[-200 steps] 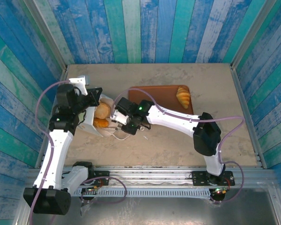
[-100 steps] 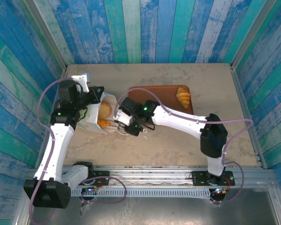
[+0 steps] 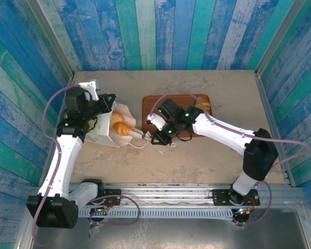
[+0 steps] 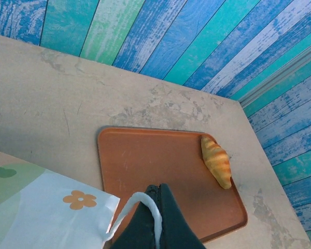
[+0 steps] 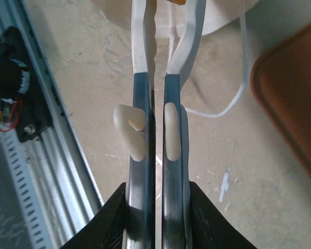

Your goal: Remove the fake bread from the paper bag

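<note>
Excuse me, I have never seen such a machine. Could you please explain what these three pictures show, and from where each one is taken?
They show two robot arms fixed at the near edge of a table. One picture comes from a camera above and behind the arms. The other two come from a small camera on each wrist, looking along that arm's fingers. On the table lie a white paper bag, its mouth toward a flat brown tray, and one toy croissant on that tray. More toy bread sits in the bag's mouth. The left gripper is shut, and the bag's thin handle appears pinched in it. The right gripper points at the bag with its fingers nearly together; whether it grips anything I cannot tell.
</note>
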`<action>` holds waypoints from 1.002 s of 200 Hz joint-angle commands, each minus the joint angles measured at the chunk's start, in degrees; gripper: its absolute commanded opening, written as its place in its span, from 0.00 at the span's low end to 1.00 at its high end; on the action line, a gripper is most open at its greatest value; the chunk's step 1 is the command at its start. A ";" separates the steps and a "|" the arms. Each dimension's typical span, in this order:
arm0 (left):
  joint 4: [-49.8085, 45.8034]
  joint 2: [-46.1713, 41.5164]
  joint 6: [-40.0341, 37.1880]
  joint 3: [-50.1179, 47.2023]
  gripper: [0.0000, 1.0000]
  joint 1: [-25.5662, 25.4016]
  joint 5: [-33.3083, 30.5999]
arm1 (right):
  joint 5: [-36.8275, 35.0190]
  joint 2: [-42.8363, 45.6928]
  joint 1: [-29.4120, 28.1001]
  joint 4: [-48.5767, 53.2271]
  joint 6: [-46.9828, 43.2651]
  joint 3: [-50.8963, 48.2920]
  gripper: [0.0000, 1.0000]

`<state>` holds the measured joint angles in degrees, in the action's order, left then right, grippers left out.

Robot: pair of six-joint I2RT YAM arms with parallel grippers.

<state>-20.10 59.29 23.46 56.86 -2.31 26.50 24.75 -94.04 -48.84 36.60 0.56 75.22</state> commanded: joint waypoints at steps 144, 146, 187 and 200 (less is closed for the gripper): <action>3.82 -1.19 2.12 -2.27 0.00 0.20 -3.14 | 23.44 18.99 31.00 -18.24 24.82 -31.76 0.29; 3.83 -1.17 2.11 -2.26 0.00 0.20 -3.17 | 23.20 18.76 31.00 -18.23 25.12 -31.84 0.30; 3.93 -0.60 1.92 -1.87 0.00 0.20 -2.81 | 20.35 16.25 31.08 -15.29 27.47 -32.29 0.35; 3.84 -0.36 1.70 -1.84 0.00 0.20 -2.65 | 19.22 16.62 31.08 -13.78 27.77 -32.60 0.38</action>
<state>-17.96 59.22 25.45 55.11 -2.31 24.10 45.65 -77.84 -18.11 20.78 26.24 43.13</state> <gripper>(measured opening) 0.040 0.361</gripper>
